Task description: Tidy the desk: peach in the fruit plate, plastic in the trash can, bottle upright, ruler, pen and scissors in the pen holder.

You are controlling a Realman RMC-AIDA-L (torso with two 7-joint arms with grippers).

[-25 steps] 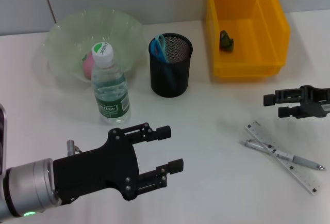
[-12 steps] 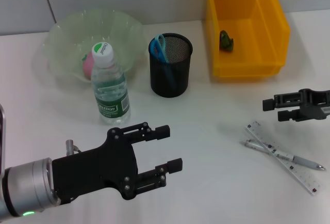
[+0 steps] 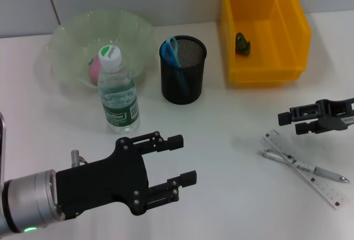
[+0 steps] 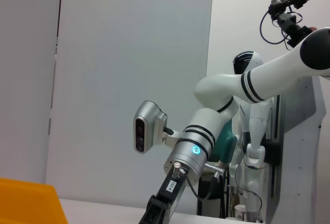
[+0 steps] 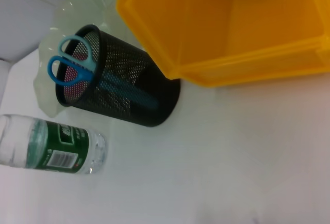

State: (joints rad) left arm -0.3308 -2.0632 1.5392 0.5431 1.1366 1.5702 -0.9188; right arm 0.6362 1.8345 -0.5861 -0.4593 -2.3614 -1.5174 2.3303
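The peach (image 3: 95, 71) shows only as a pink patch behind the bottle (image 3: 118, 92); the scissors (image 5: 77, 64) blades blur behind the pen holder (image 5: 124, 90) mesh; the trash can (image 3: 264, 30) runs past the head view's top edge.

The pen holder (image 3: 183, 69) is black wire mesh w/ lots of tiny holes. The trash can (image 3: 263, 29) is smooth yellow plastic, a bit shiny. The bottle (image 3: 117, 92) is clear plastic w/ a paper-like green label. The fruit plate (image 3: 97, 43) looks see-thru & wavy.
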